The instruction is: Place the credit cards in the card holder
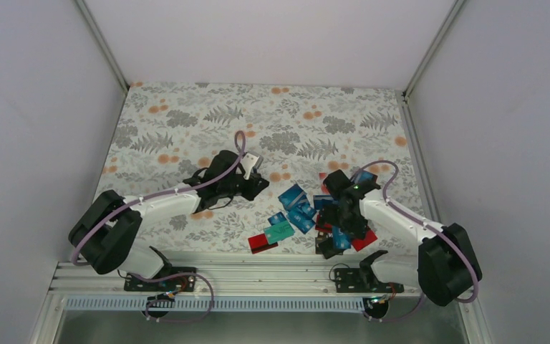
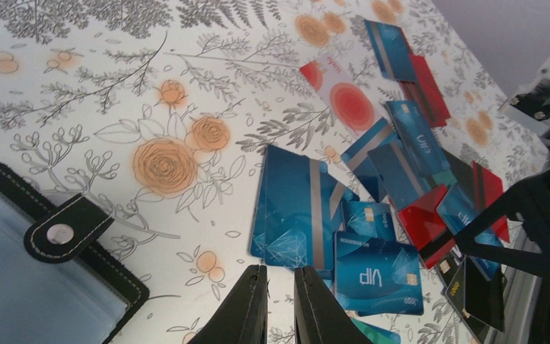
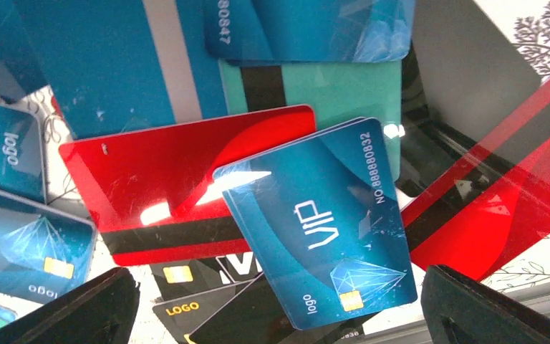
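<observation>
The credit cards [image 1: 299,209] lie in a loose pile, mostly blue with some red, teal and black. In the left wrist view the pile [image 2: 308,208] spreads just ahead of my left gripper [image 2: 281,276], which is nearly shut and holds nothing. The black card holder [image 2: 36,279] lies open at that view's lower left, showing its grey-blue inside and snap tab. In the top view my left gripper [image 1: 258,185] is left of the pile. My right gripper [image 3: 286,315] is wide open low over a blue VIP card [image 3: 322,222]; it hangs over the pile's right side [image 1: 340,222].
A red card [image 1: 263,242] and a teal card [image 1: 281,231] lie at the pile's near left edge. The table's metal front rail [image 1: 258,276] runs just below the cards. Grey walls enclose the floral tablecloth [image 1: 258,115] on three sides.
</observation>
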You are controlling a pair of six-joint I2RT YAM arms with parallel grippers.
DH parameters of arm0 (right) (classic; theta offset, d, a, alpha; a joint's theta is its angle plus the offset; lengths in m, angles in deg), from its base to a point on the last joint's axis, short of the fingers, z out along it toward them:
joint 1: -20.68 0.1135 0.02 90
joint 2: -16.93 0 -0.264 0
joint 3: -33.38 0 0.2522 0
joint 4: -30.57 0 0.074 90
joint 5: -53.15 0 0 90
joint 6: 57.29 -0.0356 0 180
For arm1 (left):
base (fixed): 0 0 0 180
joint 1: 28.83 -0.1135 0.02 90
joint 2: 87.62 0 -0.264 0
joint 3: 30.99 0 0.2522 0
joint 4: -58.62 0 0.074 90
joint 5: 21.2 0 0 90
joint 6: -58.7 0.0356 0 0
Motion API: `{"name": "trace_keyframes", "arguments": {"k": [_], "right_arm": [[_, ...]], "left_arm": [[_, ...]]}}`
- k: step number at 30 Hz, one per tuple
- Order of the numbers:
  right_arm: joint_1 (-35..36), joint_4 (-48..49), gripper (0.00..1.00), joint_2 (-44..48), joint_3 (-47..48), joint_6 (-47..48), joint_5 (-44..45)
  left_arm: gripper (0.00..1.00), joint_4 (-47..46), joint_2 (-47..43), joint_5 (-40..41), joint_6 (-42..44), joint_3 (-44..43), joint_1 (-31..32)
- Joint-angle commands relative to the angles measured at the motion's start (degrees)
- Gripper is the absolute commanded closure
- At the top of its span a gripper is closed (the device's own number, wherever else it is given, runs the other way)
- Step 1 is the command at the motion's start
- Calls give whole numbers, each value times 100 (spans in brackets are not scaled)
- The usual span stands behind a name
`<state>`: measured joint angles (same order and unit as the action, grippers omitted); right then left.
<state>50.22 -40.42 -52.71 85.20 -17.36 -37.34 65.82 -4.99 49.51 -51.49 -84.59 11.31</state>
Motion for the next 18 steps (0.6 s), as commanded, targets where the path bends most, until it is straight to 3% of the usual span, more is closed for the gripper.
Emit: {"name": "trace_keyframes", "arguments": {"k": [1,13,18], "right_arm": [[-102,131,0,-48,66,-607,362],[-685,1501,1,-533,-887,-159,-934],[-646,1859,23,-685,-945,138,-1488]], "left_arm": [[89,-371,26,-190,-88,68,34],[91,-316,44,-114,-130,50,29],[93,-299,91,-78,-119,49,29]]}}
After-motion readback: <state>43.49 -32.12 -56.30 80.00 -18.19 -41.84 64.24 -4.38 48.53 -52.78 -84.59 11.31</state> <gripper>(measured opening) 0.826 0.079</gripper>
